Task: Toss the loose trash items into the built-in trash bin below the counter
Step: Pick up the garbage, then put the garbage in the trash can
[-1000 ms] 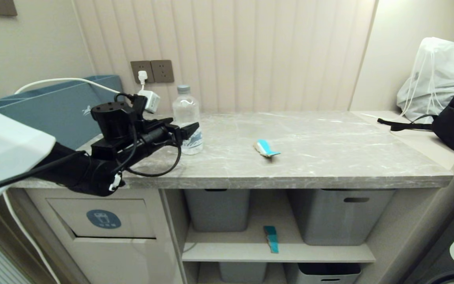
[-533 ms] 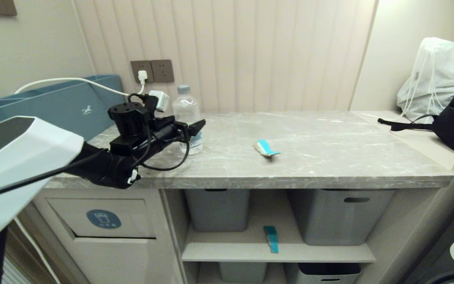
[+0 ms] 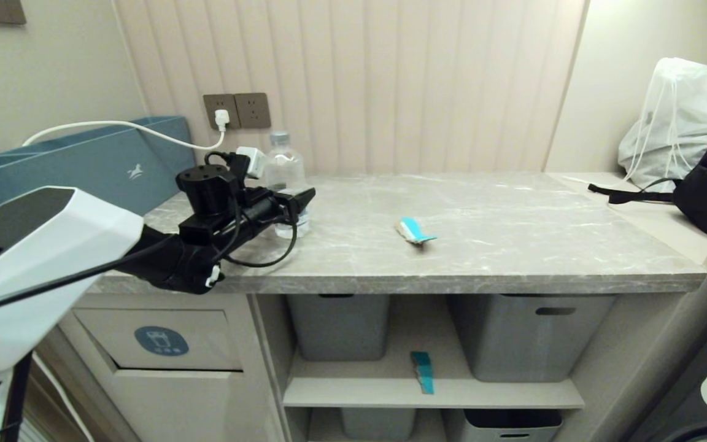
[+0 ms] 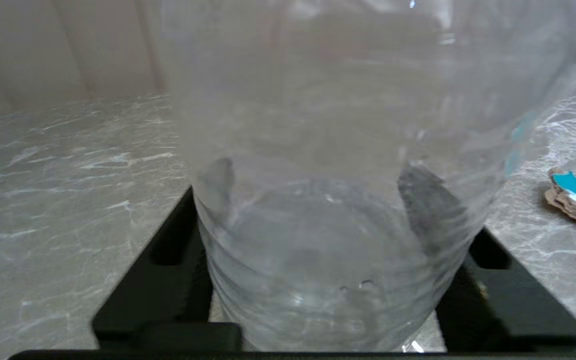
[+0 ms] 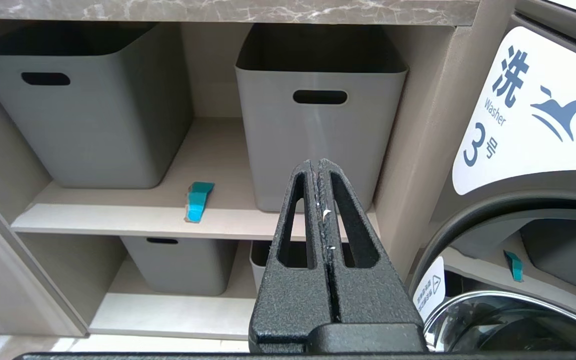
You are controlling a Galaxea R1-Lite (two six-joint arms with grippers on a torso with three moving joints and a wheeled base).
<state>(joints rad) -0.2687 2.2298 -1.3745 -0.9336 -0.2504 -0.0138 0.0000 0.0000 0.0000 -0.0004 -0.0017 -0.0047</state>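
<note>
The clear water bottle (image 3: 286,187) stands upright on the worktop (image 3: 513,245) near the wall sockets, and the left hand (image 4: 318,280) is set around its lower body, a finger at each side against the plastic, though a firm grip cannot be confirmed. The right hand (image 5: 324,210) is pressed shut on nothing, parked low before the shelves. The bottle is judged light, thin-walled and slippery, so it is best held at the ribbed lower body with moderate pressure.

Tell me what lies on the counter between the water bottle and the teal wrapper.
Nothing: in the head view the marble counter is bare between the water bottle, which sits between the fingers of the left tool, and the teal wrapper.
</note>
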